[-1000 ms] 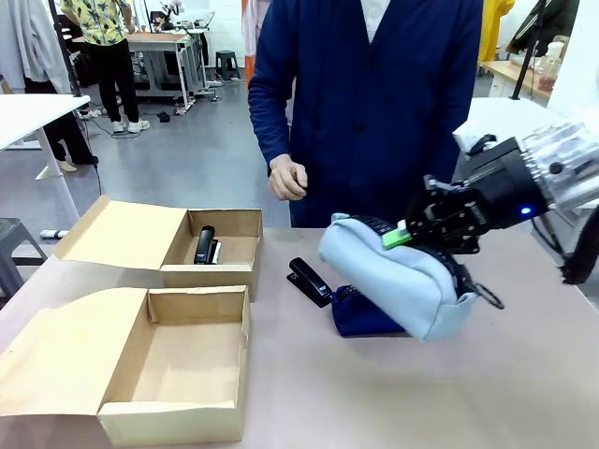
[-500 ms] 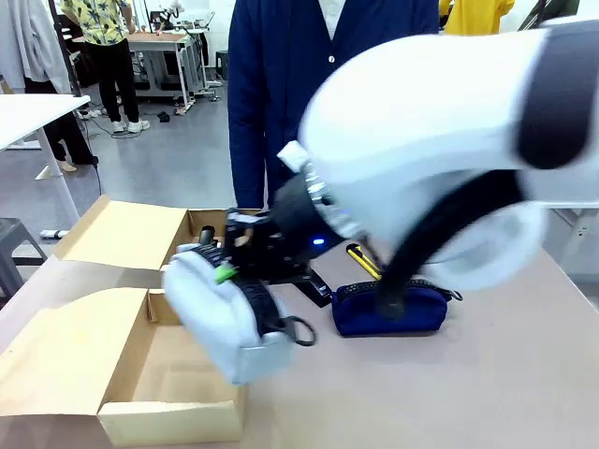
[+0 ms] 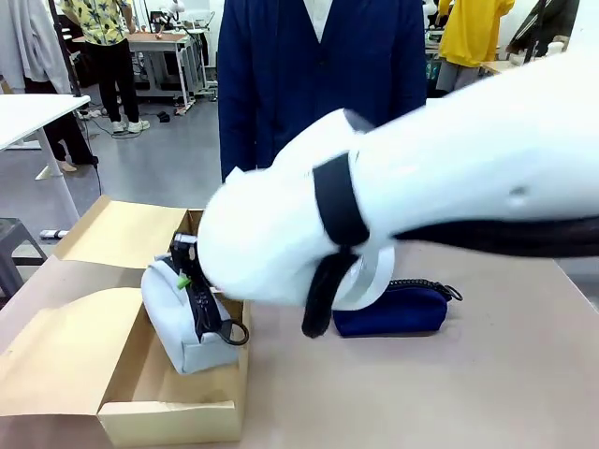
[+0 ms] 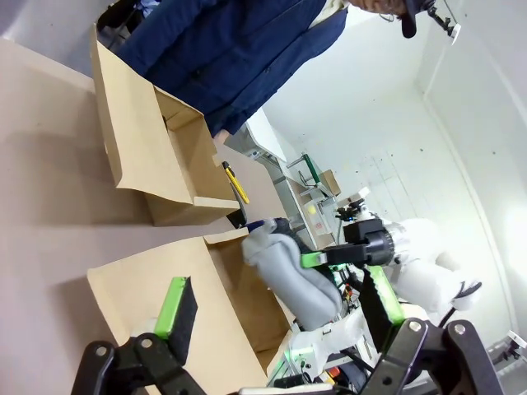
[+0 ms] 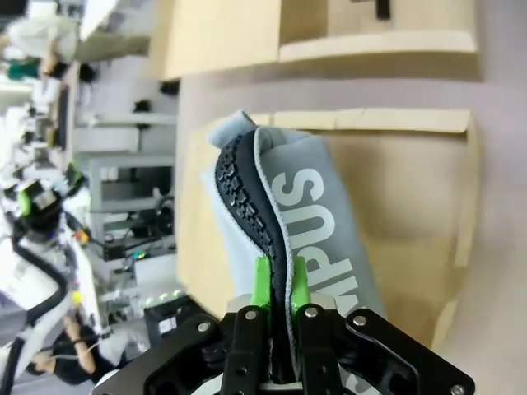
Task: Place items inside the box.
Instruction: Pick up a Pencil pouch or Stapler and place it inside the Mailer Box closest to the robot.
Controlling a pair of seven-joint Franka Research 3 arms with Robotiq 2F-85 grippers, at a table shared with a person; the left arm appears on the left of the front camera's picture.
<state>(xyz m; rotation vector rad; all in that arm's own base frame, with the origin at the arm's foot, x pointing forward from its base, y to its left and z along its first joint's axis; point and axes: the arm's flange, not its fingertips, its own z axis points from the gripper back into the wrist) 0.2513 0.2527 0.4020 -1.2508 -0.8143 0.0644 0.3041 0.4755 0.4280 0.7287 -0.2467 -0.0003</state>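
My right gripper (image 3: pixel 186 272) is shut on the zip edge of the grey zip pouch (image 3: pixel 181 322), which hangs partly inside the near open cardboard box (image 3: pixel 112 404). In the right wrist view the green fingertips (image 5: pixel 262 282) pinch the black zip of the grey pouch (image 5: pixel 329 222) above the box (image 5: pixel 412 181). The navy zip pouch (image 3: pixel 391 310) lies on the table to the right. A yellow utility knife (image 4: pixel 235 183) lies to the right of the far box (image 4: pixel 156 140). My left gripper (image 4: pixel 276 300) stands open, holding nothing, facing the grey pouch (image 4: pixel 292 276).
A second open box (image 3: pixel 140 236) stands behind the near one, with a black item (image 5: pixel 380 7) inside. A person in a navy jacket (image 3: pixel 309 75) stands at the far side. My right arm (image 3: pixel 440 187) spans the middle of the table.
My right arm has swung from the right side across to the left, carrying the grey pouch from above the navy pouch down into the near box.
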